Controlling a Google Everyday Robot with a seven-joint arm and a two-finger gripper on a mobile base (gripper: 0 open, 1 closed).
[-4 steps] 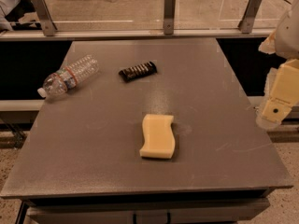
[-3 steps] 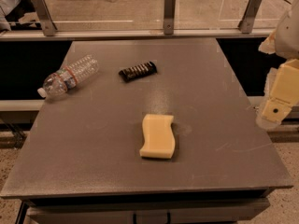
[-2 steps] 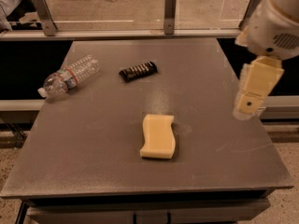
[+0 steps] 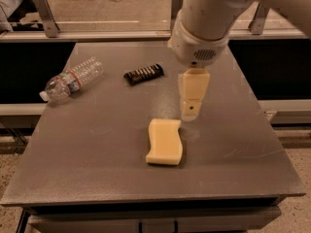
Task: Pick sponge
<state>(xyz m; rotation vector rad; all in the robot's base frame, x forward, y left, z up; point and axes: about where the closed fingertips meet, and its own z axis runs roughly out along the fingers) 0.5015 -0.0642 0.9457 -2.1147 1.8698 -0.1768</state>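
The sponge (image 4: 164, 141), a pale cream-yellow foam block with wavy long sides, lies flat on the grey table (image 4: 97, 144) near its middle front. My gripper (image 4: 191, 111) hangs from the big white arm above the table, just beyond and a little right of the sponge's far right corner. It does not touch the sponge and holds nothing that I can see.
A clear plastic bottle (image 4: 72, 79) lies on its side at the table's left. A small dark ribbed bar (image 4: 143, 74) lies behind the sponge. A railing with metal posts (image 4: 43, 6) runs along the far side.
The arm has swung in from the right edge of the view to over the table's middle, and the gripper now hangs close to the sponge. The objects have not moved.
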